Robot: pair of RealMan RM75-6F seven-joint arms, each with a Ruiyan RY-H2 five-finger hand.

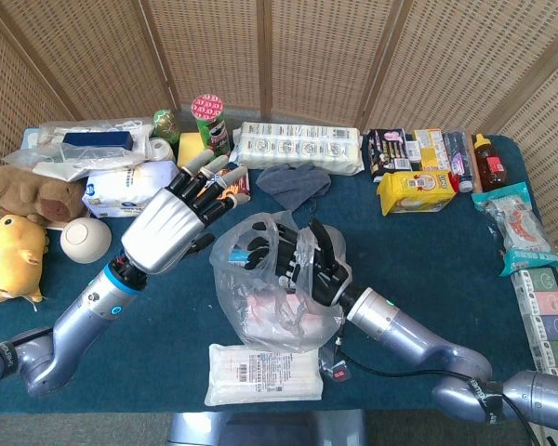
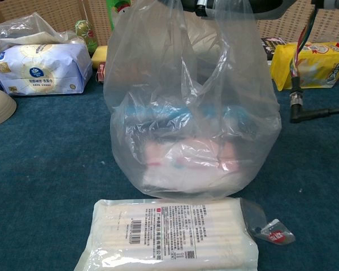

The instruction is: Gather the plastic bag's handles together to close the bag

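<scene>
Bag at frame centre; my right hand grips it, my left is off it.
My right hand (image 1: 309, 265) has its fingers curled into the top of the plastic bag (image 1: 270, 302), holding the film. My left hand (image 1: 172, 228), fingers straight and slightly spread, holds nothing, left of the bag.

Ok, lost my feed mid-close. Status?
Right hand grips plastic bag top. Left hand open, beside the bag, holding nothing. White packet lies in front of it.
</scene>
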